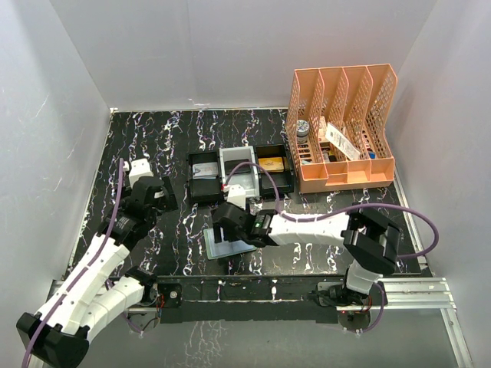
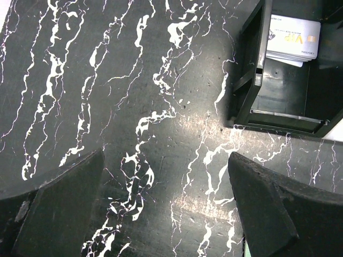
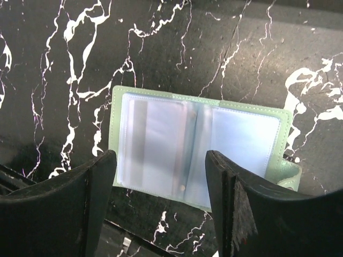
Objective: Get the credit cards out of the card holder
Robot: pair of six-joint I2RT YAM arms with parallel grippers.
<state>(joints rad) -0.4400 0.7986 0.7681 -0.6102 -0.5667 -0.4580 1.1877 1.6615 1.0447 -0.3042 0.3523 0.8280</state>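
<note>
Since the small sage-green bifold card holder (image 3: 199, 143) lay spread open and flat on the black white-veined marble-look table (image 1: 153, 146), pale blue-green clear pockets facing up, I read it as laid out for a pull from above. It sat near the front edge, just in front of the row of trays. I had the right pincer (image 3: 161, 160) hanging right over it, fingers apart, one on each side of the left pocket page and spine. They were holding nothing, and I couldn't tell whether the tips touched the plastic. That straddle made sense to me: line up over a pocket, then pinch whatever sticks out.

Credit cards: none clearly seen in the sleeves from the right wrist view, only a faint greyish band in the left pocket, too washed out to call.

The left pincer (image 2: 166, 160) was parked well apart from the holder, off to the left, fingers wide and empty over bare table. It sat just beside the black rectangular plastic tray (image 2: 246, 69), which held a stack of white plastic cards (image 2: 293, 37), so I judged that tray the drop-off spot. The white rectangular tray (image 1: 239, 157) and the orange slotted file organiser (image 1: 341, 92) stood behind, out of play.

Risk as I saw it: a soft holder with nothing pinning it could lift with the card.
</note>
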